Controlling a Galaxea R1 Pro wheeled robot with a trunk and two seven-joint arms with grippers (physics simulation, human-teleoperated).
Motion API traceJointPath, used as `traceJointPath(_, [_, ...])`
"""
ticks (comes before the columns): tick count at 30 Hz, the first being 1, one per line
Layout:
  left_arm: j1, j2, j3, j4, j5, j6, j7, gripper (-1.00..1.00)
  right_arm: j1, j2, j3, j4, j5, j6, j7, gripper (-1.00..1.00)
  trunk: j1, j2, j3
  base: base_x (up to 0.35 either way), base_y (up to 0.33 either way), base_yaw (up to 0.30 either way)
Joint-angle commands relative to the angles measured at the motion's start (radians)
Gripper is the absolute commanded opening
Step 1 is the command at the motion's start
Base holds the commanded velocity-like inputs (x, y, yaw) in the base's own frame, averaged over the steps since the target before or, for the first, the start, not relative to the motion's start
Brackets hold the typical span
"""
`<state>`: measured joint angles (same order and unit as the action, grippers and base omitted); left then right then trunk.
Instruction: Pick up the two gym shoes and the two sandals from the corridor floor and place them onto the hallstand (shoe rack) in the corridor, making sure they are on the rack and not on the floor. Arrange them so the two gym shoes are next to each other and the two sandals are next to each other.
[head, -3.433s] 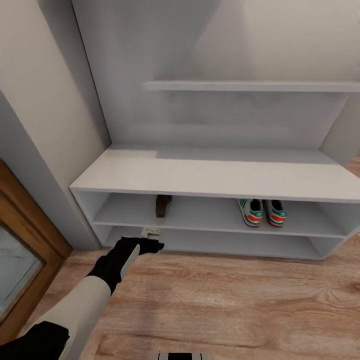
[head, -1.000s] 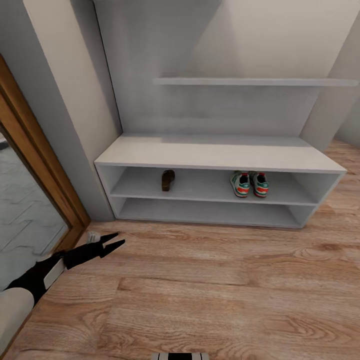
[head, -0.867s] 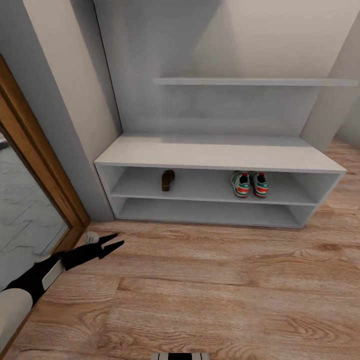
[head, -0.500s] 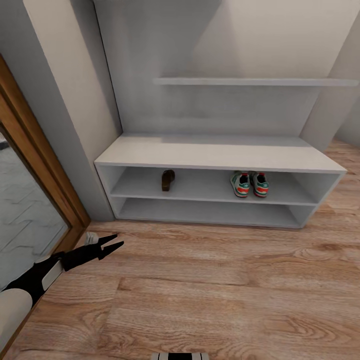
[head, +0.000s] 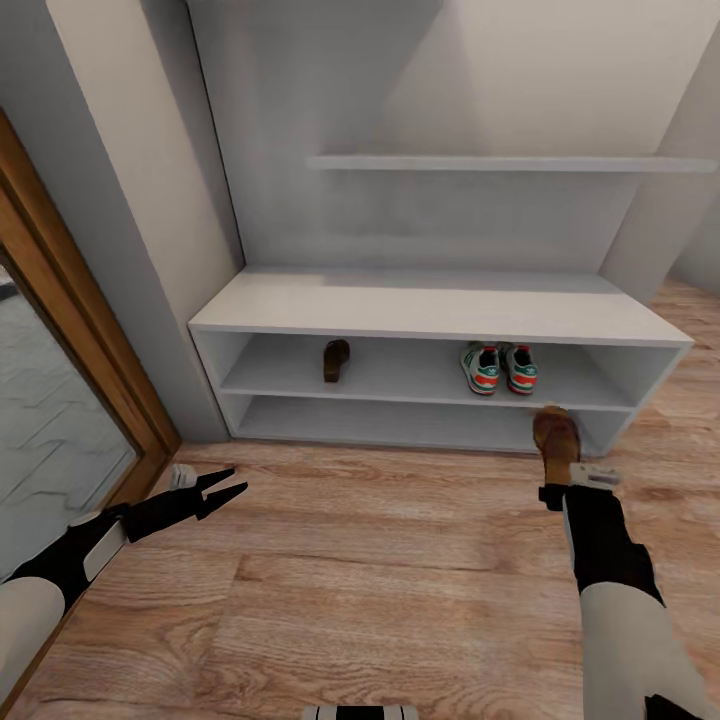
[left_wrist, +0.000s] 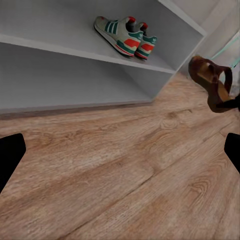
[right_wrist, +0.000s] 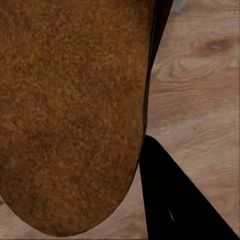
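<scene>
The hallstand (head: 430, 315) stands against the wall ahead. On its upper open shelf the two gym shoes (head: 500, 368) sit side by side at the right, also seen in the left wrist view (left_wrist: 125, 34). One brown sandal (head: 337, 360) rests on the same shelf at the left. My right gripper (head: 558, 480) is shut on the other sandal (head: 556, 435), holding it above the corridor floor (head: 400, 570) in front of the rack's lower right corner. This sandal's tan surface (right_wrist: 70, 115) looms large in the right wrist view, and it hangs at the right in the left wrist view (left_wrist: 212, 82). Low at the left, my left gripper (head: 226, 484) is open and holds nothing.
A wooden door frame (head: 90, 330) with a glass pane runs along the left. A floating wall shelf (head: 500, 163) hangs above the bench top. The rack's lower shelf (head: 400, 425) holds nothing. A wall corner (head: 665, 210) stands at the right.
My right arm has come up into view from the lower right, carrying the second sandal toward the rack's right end. The left arm and the shoes on the shelf have stayed put.
</scene>
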<state>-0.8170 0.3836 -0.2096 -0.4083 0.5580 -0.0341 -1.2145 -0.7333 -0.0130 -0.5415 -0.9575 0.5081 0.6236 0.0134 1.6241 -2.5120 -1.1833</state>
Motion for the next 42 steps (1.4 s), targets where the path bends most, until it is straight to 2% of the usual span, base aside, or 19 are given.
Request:
traceJointPath(1, [-0.001, 0.001, -0.008, 0.000, 0.009, -0.003, 0.000, 1.00, -0.001, 0.008, 0.012, -0.001, 0.013, 0.015, -0.003, -1.00, 0.000, 0.000, -0.001, 0.000, 0.000, 0.000])
traceJointPath(6, [-0.001, 0.001, -0.008, 0.000, 0.009, -0.003, 0.000, 1.00, -0.001, 0.059, 0.104, 0.001, 0.011, 0.204, 0.001, -1.00, 0.000, 0.000, -0.001, 0.000, 0.000, 0.000])
traceJointPath(10, [-0.001, 0.001, -0.008, 0.000, 0.008, -0.003, -0.001, 1.00, -0.001, 0.076, 0.132, 0.025, -0.007, 0.244, 0.000, -1.00, 0.000, 0.000, -0.001, 0.000, 0.000, 0.000])
traceJointPath(15, [-0.001, 0.001, -0.008, 0.000, 0.008, -0.003, -0.002, 1.00, -0.009, 0.109, 0.139, 0.157, -0.020, 0.269, -0.001, -1.00, 0.000, 0.000, -0.001, 0.000, 0.000, 0.000])
traceJointPath(19, [-0.001, 0.001, -0.008, -0.001, 0.008, -0.003, -0.002, 1.00, -0.017, 0.118, 0.143, 0.203, -0.022, 0.272, -0.002, -1.00, 0.000, 0.000, -0.001, 0.000, 0.000, 0.000])
traceJointPath(29, [-0.001, 0.001, -0.008, -0.001, 0.008, -0.003, -0.002, 1.00, -0.021, 0.119, 0.144, 0.210, -0.023, 0.271, 0.000, -1.00, 0.000, 0.000, -0.001, 0.000, 0.000, 0.000])
traceJointPath(32, [-0.001, 0.001, -0.008, -0.001, 0.008, -0.003, -0.002, 1.00, -0.021, 0.120, 0.178, 0.210, -0.023, 0.271, -0.001, -1.00, 0.000, 0.000, -0.001, 0.000, 0.000, 0.000])
traceJointPath(38, [-0.001, 0.001, -0.008, -0.001, 0.008, -0.003, -0.002, 1.00, -0.021, 0.120, 0.289, 0.208, -0.023, 0.270, 0.000, -1.00, 0.000, 0.000, -0.001, 0.000, 0.000, 0.000])
traceJointPath(42, [-0.001, 0.001, -0.008, -0.001, 0.008, -0.003, -0.002, 1.00, -0.021, 0.121, 0.308, 0.207, -0.023, 0.267, 0.000, -1.00, 0.000, 0.000, -0.001, 0.000, 0.000, 0.000])
